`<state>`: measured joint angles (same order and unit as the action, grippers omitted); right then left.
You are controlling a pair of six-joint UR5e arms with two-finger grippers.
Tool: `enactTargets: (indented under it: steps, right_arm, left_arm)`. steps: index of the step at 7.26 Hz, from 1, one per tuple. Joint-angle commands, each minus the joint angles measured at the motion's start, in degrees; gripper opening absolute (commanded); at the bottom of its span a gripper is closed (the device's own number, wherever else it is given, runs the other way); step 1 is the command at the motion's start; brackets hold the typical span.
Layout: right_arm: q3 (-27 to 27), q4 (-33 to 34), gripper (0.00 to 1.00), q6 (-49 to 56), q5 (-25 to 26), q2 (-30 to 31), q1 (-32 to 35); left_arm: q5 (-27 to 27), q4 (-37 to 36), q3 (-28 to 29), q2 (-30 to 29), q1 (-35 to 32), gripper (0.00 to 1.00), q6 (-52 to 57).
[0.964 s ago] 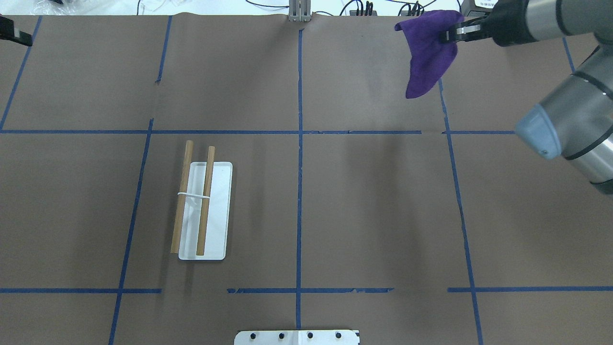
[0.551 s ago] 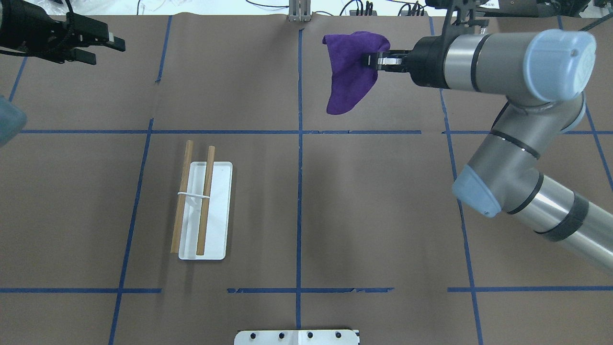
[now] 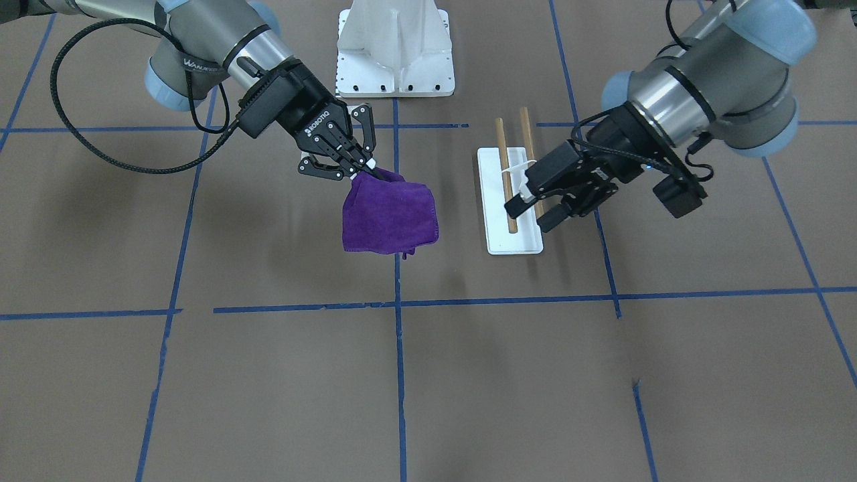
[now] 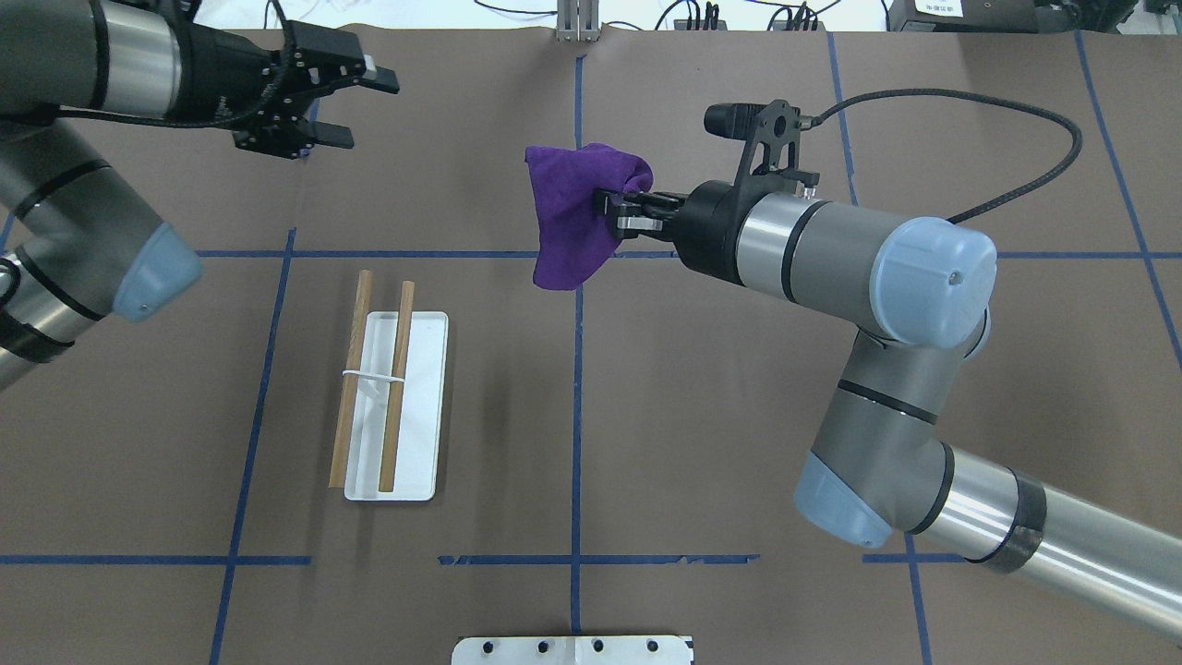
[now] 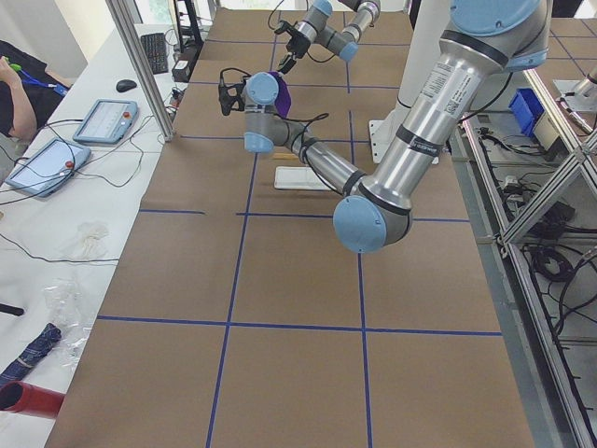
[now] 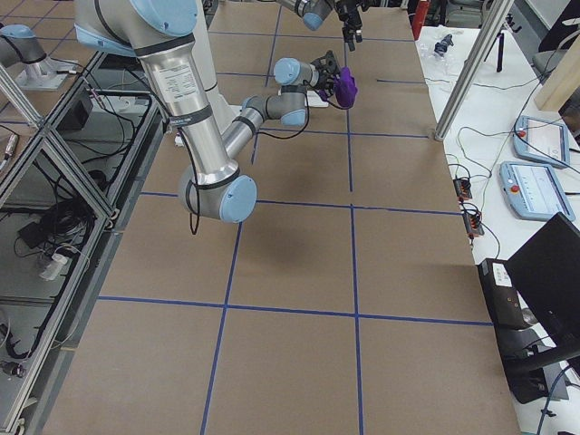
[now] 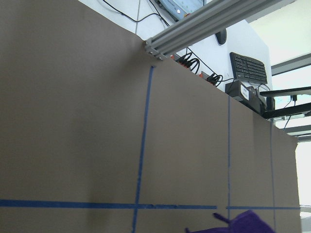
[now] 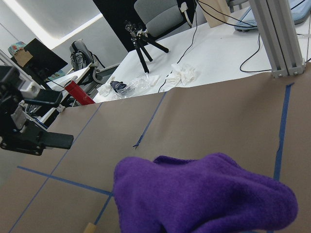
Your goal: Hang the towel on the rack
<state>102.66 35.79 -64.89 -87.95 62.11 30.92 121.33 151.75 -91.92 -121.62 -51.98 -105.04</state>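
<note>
Across our brown paper-covered surface [image 4: 739, 416], the small white rack with two light-brown wooden rods [image 4: 423, 416] stands left of centre, bare. The purple cloth towel [image 4: 572, 217] hangs in the air to its right and farther off, well apart from it, pinched near its top by our right pincer [image 4: 614, 211]. Our left pincer [image 4: 369, 113] hovers empty at the far left, jaws spread. We judge the lifting done; carrying across and draping remain.
</note>
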Motion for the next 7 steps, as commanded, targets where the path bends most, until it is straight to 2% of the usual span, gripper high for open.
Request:
enactTargets:
  steps: [1, 7]
  right_arm:
    - [0.9, 0.0, 0.0, 0.1, 0.5, -0.3, -0.9]
    - [1.2, 0.1, 0.0, 0.6, 0.4, -0.5, -0.9]
  left_arm:
    - [-4.9, 1.4, 1.8, -3.4, 4.1, 1.0, -6.6]
    - [-5.0, 1.4, 1.9, -4.1, 7.1, 0.94, -6.6]
